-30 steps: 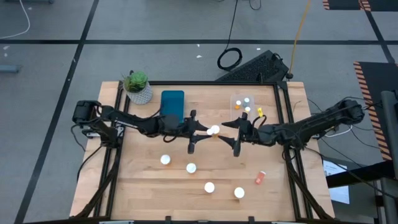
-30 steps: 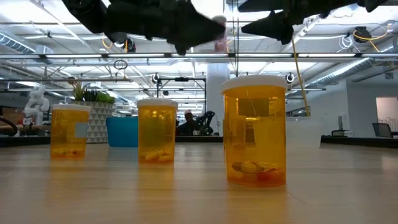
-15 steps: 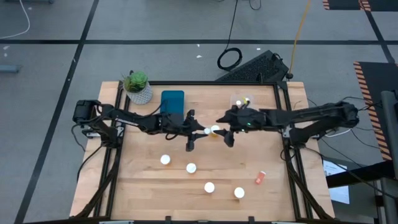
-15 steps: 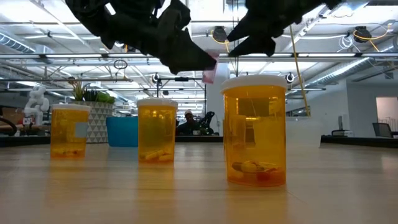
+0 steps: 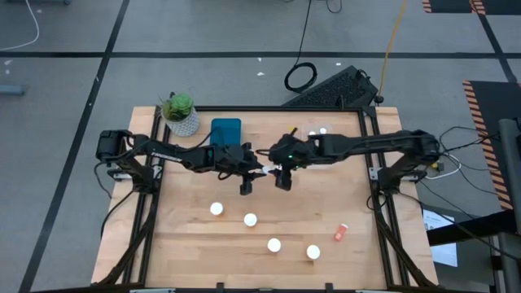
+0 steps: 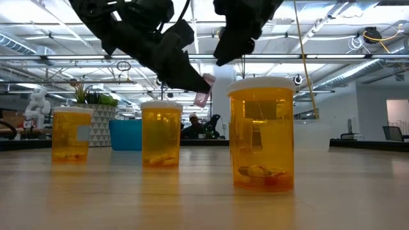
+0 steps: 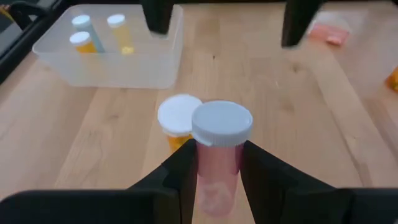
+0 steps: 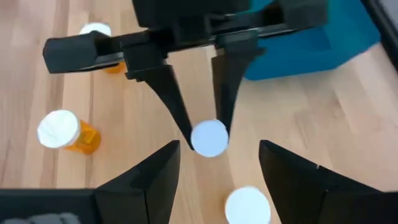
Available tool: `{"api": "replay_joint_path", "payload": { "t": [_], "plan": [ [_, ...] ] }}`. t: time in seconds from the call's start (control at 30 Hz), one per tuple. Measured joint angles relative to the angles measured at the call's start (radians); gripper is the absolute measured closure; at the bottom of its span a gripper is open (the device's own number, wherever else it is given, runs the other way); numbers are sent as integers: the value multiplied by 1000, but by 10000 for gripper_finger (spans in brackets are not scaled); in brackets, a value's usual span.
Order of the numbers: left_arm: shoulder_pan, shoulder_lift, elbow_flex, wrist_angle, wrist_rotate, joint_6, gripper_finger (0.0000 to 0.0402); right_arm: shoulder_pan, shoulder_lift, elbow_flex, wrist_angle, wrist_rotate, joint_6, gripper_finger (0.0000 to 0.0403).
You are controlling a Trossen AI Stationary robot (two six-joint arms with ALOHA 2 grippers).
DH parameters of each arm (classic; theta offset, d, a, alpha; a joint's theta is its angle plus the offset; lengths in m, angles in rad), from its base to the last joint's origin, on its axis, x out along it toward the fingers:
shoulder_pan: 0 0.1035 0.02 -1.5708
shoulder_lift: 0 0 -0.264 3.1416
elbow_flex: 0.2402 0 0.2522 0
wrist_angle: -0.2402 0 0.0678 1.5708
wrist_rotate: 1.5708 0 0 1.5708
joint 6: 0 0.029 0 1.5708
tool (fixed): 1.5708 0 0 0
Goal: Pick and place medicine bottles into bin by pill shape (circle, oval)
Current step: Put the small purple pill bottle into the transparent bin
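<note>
Above the counter (image 5: 195, 244) centre, the left tool (image 7: 217, 163) clenches a pink bottle (image 7: 219, 155) while the right tool (image 8: 214, 171), released, faces its cap from 3 o'clock, a likely handover calling for closing before the left lets go.

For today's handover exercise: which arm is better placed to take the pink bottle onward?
Probably the right: its open gripper faces the pink bottle that the left gripper clamps, and the clear bin stands on the right arm's side.
</note>
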Motion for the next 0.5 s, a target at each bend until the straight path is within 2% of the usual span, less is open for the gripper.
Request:
{"api": "replay_joint_path", "payload": {
  "t": [0.2, 0.5],
  "plan": [
    [0, 0, 0, -25, 0, 23, 289, -1, 88, 27, 6, -21, -59, 195],
    [0, 0, 0, -30, 0, 27, 289, -1, 129, 28, 45, -32, -82, 195]
  ]
}}
